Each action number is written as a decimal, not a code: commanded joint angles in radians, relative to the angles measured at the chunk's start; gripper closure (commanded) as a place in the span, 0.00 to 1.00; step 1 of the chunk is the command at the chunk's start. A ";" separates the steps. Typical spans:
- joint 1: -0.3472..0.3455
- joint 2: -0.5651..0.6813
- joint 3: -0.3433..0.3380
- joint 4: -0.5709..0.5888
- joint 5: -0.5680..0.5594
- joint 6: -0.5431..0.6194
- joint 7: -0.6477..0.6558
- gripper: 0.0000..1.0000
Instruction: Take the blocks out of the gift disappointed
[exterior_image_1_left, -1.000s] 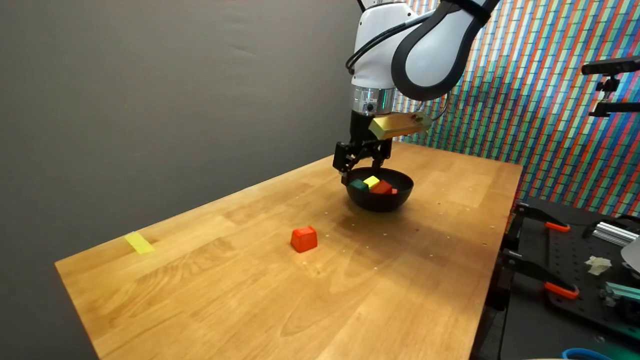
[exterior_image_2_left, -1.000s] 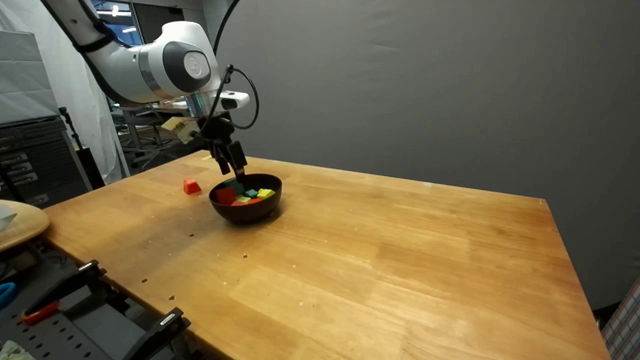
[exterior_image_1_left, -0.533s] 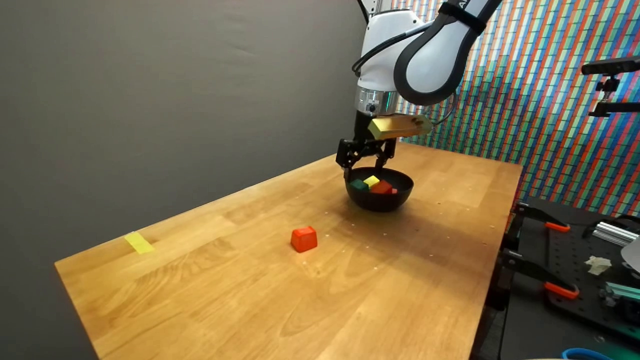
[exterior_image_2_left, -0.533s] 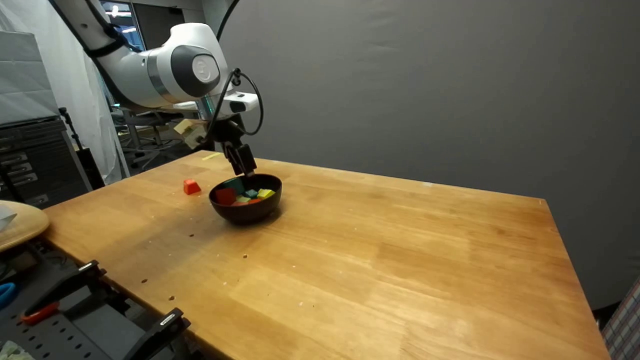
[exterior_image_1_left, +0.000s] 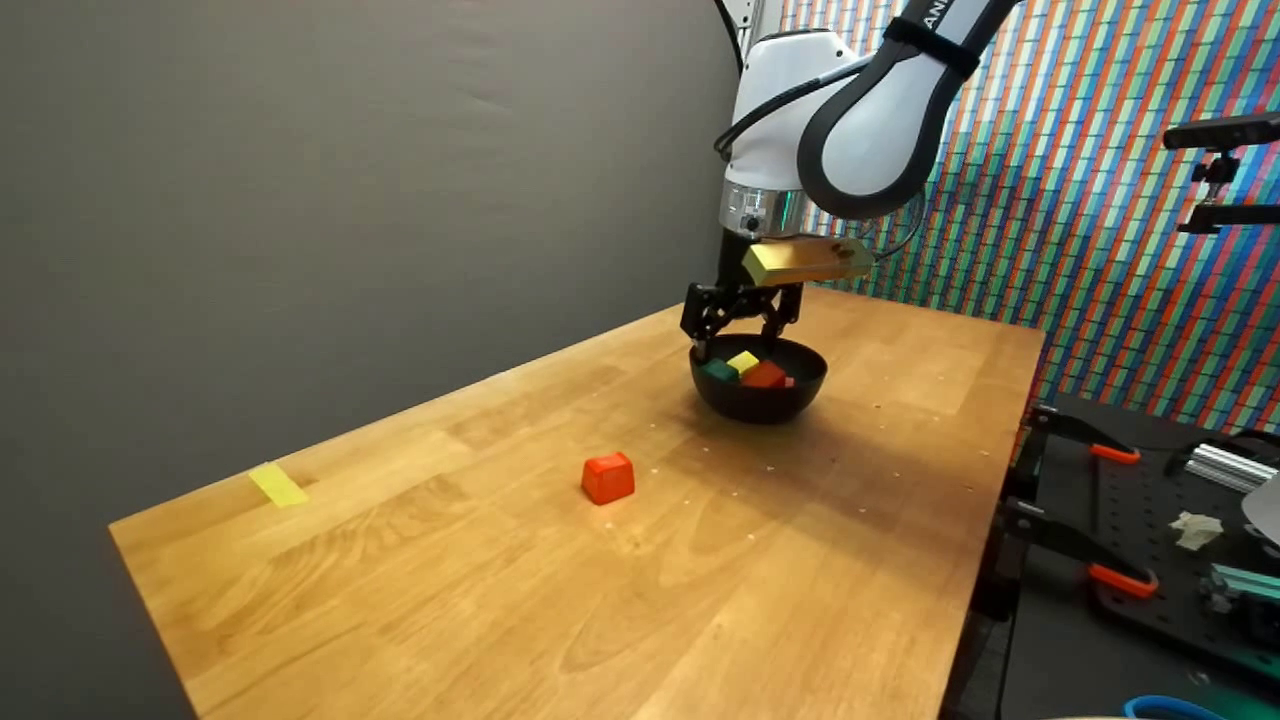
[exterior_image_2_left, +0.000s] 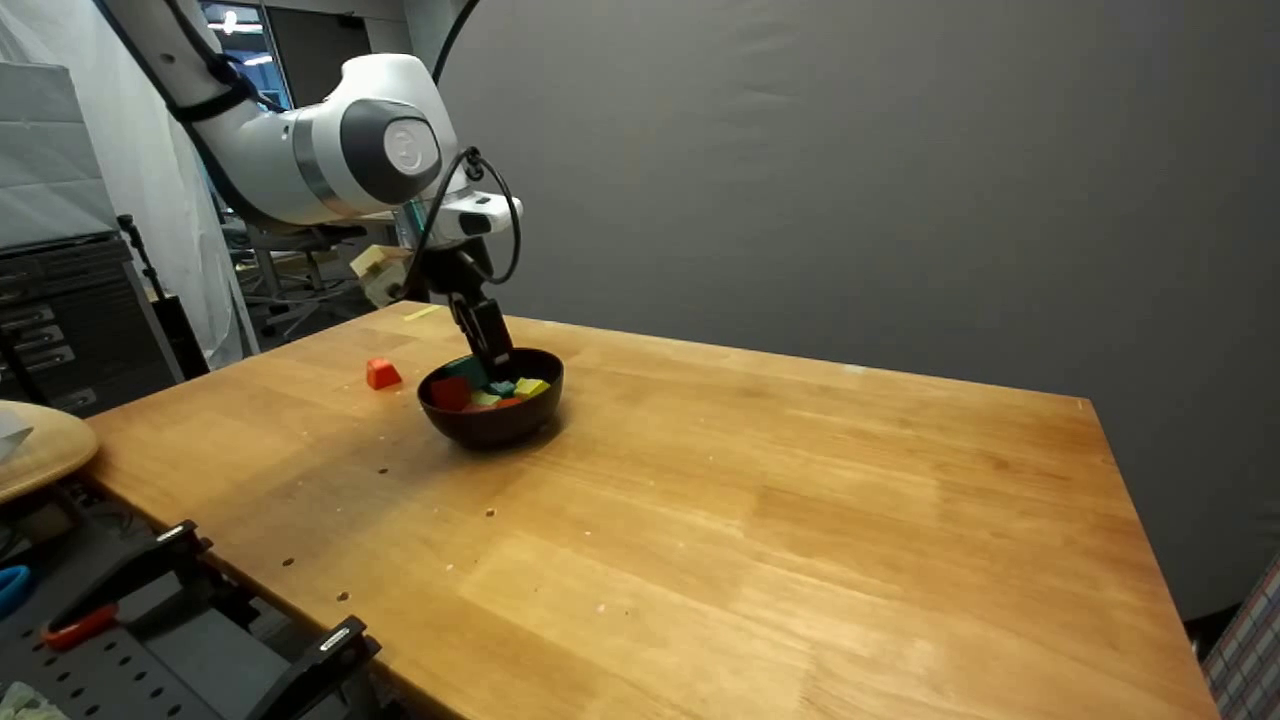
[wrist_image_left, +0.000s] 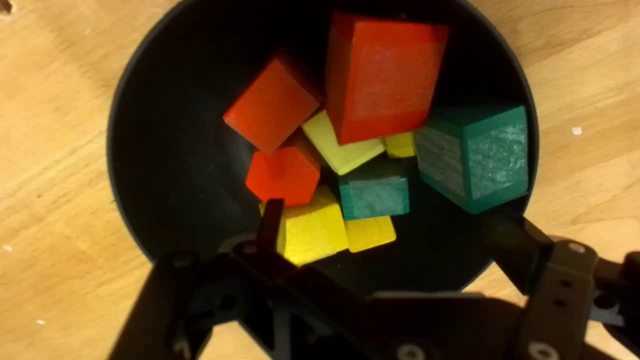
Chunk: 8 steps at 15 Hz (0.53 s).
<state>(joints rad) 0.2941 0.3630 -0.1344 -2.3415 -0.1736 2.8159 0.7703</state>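
Your jaws are standing spread wide with nothing held, hanging at the rim of the black bowl (wrist_image_left: 180, 165). In the wrist view one jaw is overlapping the edge of a yellow block (wrist_image_left: 315, 232), touching or not being unclear; the opposite jaw is hanging close to the rim, near one corner of the large green block (wrist_image_left: 475, 155). Between the two, a small green block (wrist_image_left: 377, 197) and a smaller yellow block (wrist_image_left: 371, 234) are lying side by side. Farther in, two smaller red blocks (wrist_image_left: 272, 107) and a large red block (wrist_image_left: 392, 80) are resting in the bowl.

You are probably dealing with light, stiff blocks that are not going to crush, but their smooth faces may be slipping out wherever you are catching a slant. The large green block is looking tapered, so you are wanting its most parallel pair of sides, low down. The yellow block is likely offering the easier hold: you are best gripping it across opposite upright sides. The bowl is likely light too, so a jaw pressing its rim may be tipping it.

Beyond, the bowl is standing upright between the long edges of the worktop (exterior_image_1_left: 480, 580), and one red-orange block (exterior_image_1_left: 608, 478) is lying loose there, well apart from it, toward the corner where a yellow tape strip (exterior_image_1_left: 278, 485) is lying.
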 joint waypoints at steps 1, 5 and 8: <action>0.018 -0.003 -0.010 -0.003 -0.006 0.006 0.014 0.00; 0.036 0.000 -0.016 0.003 -0.028 -0.018 0.010 0.00; 0.046 -0.017 -0.037 -0.016 -0.073 -0.071 0.012 0.00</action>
<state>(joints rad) 0.3180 0.3657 -0.1384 -2.3426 -0.1985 2.7922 0.7702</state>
